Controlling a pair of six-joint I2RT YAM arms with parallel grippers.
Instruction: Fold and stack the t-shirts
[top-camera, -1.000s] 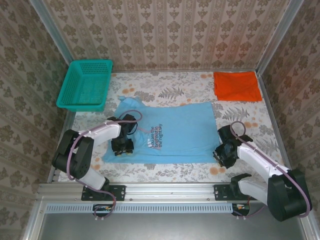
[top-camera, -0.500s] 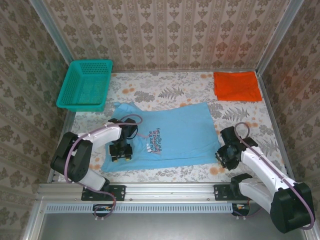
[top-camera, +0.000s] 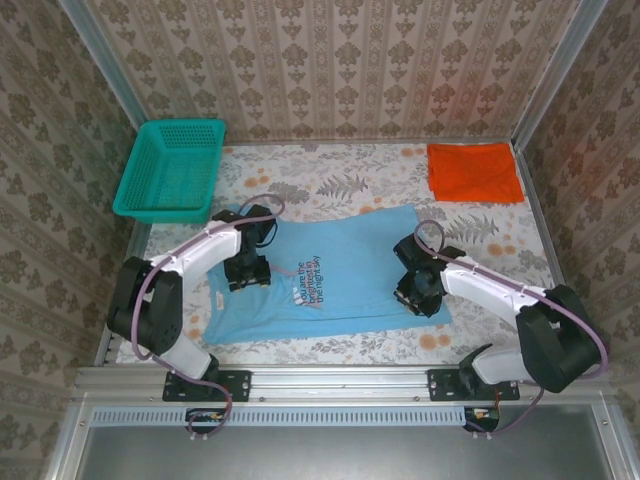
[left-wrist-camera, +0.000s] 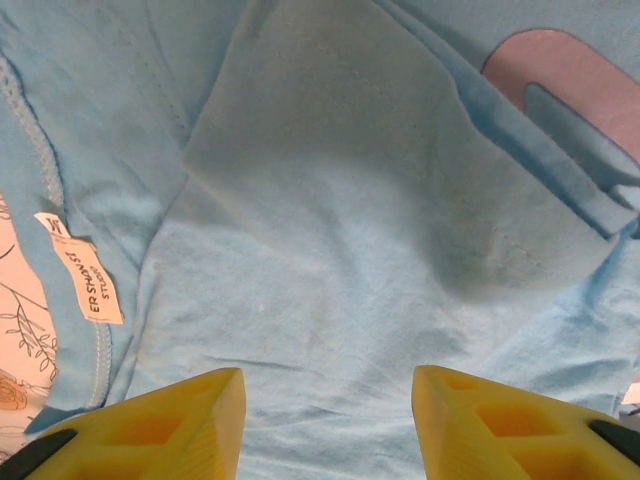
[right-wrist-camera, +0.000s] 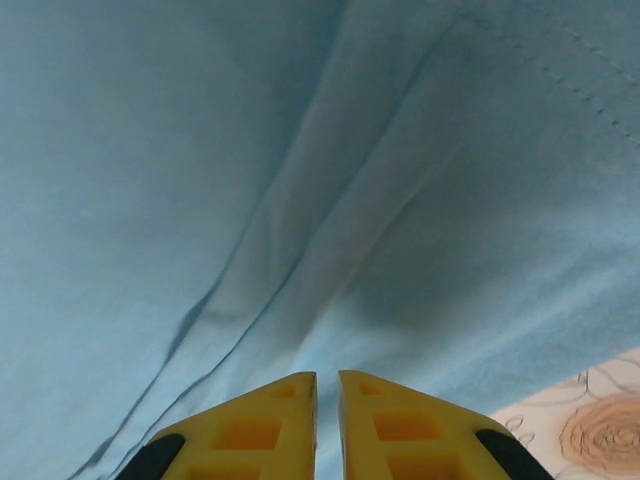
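The light blue cotton t-shirt lies spread on the flower-patterned desk, just beyond the two arm bases. Its collar end points left and its dark chest print sits near the middle.

The left arm rises from its base at the near left with its elbow out to the left. Its forearm slants right and away, so the left hand hangs over the collar end of the shirt. In the left wrist view its yellow fingers stand well apart above rumpled blue cloth, with nothing between them. A small white sewn label lies by the stitched edge to their left, and a pink patch of print sits at the upper right.

The right arm comes from the near right, its elbow pushed out to the right and its forearm running left. This sets the right hand on the shirt's right-hand part. In the right wrist view its yellow fingers are drawn together with only a slit between them, over a long crease in the blue cloth. I cannot tell whether any cloth is caught in them.

Farther back at the left, the teal plastic mesh basket sits at the far corner, its mesh floor showing. Both shirts lie outside it. The plain orange-red t-shirt lies folded into a flat square at the far right corner, well apart from the blue one.
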